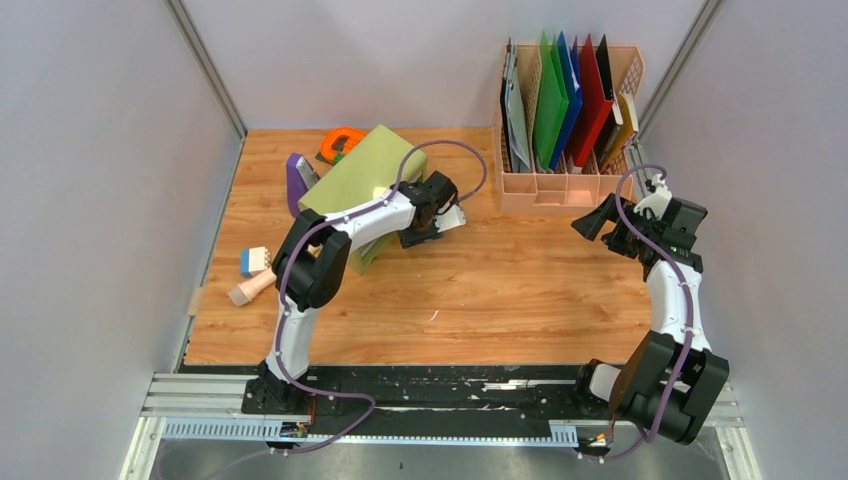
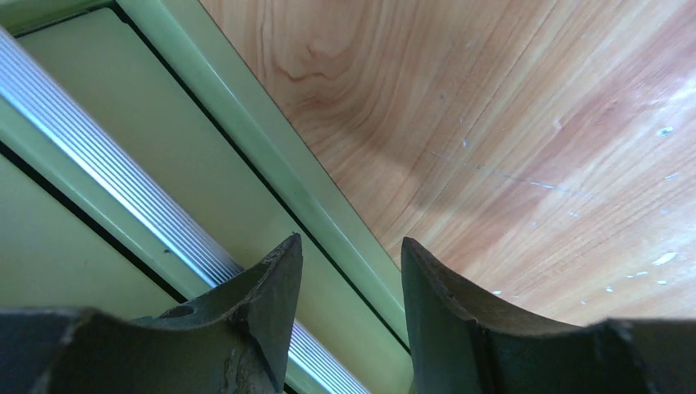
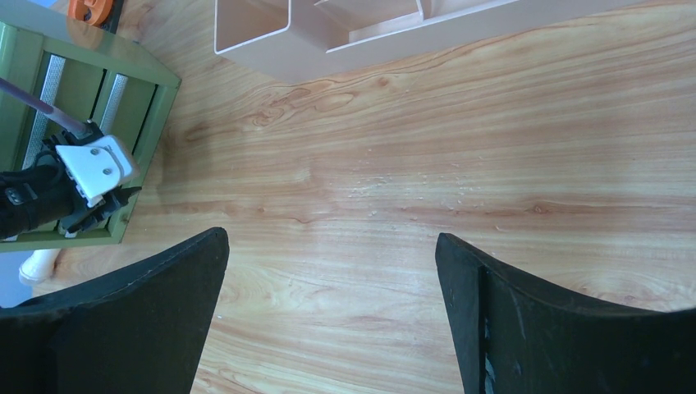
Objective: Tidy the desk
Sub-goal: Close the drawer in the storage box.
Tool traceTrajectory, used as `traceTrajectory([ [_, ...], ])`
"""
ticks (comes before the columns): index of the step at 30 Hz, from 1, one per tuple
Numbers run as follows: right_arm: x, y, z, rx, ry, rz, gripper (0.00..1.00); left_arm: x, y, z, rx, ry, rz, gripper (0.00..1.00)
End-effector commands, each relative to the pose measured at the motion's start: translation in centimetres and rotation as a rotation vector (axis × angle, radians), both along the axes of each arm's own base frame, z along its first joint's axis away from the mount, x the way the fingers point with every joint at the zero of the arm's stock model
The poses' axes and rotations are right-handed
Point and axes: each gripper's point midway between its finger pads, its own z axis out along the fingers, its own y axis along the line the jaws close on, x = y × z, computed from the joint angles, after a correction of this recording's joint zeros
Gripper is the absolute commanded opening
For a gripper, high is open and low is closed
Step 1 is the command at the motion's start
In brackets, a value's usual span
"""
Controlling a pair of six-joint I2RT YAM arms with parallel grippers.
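at the surface: pincer status

in the centre of the cell, the wood-grain surface (image 1: pixel 500 290) lies flat, with a metal rail (image 1: pixel 430 385) along its near edge. at its far left stands an olive-green drawer chest (image 1: pixel 360 175); at its far right, a peach file rack (image 1: pixel 565 185). the left pincer (image 2: pixel 351 246) is at the chest front, released, jaws partly apart, nothing between them. the right pincer (image 3: pixel 332 238) hovers over bare wood near the rack, released, jaws wide.

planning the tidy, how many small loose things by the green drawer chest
4: orange ring behind the chest, purple tool at its left, blue-white block and peach piece nearer the front. More may be hidden.
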Motion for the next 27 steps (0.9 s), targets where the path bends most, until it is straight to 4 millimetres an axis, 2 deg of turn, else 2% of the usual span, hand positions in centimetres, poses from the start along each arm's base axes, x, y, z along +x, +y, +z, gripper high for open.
traceTrajectory([
  [1,0.3,-0.1,0.7,-0.002,-0.039,0.009,1.0,1.9,2.5,0.8,0.14,-0.102,-0.015,0.56],
  [5,0.3,-0.1,0.6,-0.002,-0.037,0.009,1.0,1.6,2.9,0.7,0.149,-0.098,-0.016,0.56],
  [11,0.4,-0.1,0.6,-0.001,-0.035,0.008,1.0,0.5,1.0,2.4,0.015,-0.071,-0.003,0.58],
  [15,0.4,-0.2,0.6,-0.004,-0.038,0.008,1.0,-0.2,-0.8,4.0,-0.059,-0.086,-0.013,0.59],
  [22,0.3,-0.3,0.6,-0.009,-0.039,0.003,1.0,-1.0,-3.0,8.9,-0.245,-0.158,-0.025,0.63],
  [23,0.3,-0.3,0.7,-0.009,-0.039,0.003,1.0,-1.3,-3.1,10.0,-0.279,-0.171,-0.027,0.69],
  [24,0.3,-0.3,0.7,-0.009,-0.04,0.004,1.0,-1.7,-3.0,10.3,-0.293,-0.168,-0.028,0.72],
  [25,0.3,-0.3,0.7,-0.01,-0.04,0.003,1.0,-2.3,-3.2,11.6,-0.334,-0.175,-0.04,0.81],
  [26,0.3,-0.3,0.7,-0.009,-0.04,0.003,1.0,-2.8,-3.1,11.9,-0.347,-0.167,-0.046,0.9],
  [27,0.3,-0.3,0.7,-0.009,-0.04,0.002,1.0,-3.7,-3.1,13.2,-0.386,-0.164,-0.063,0.95],
])
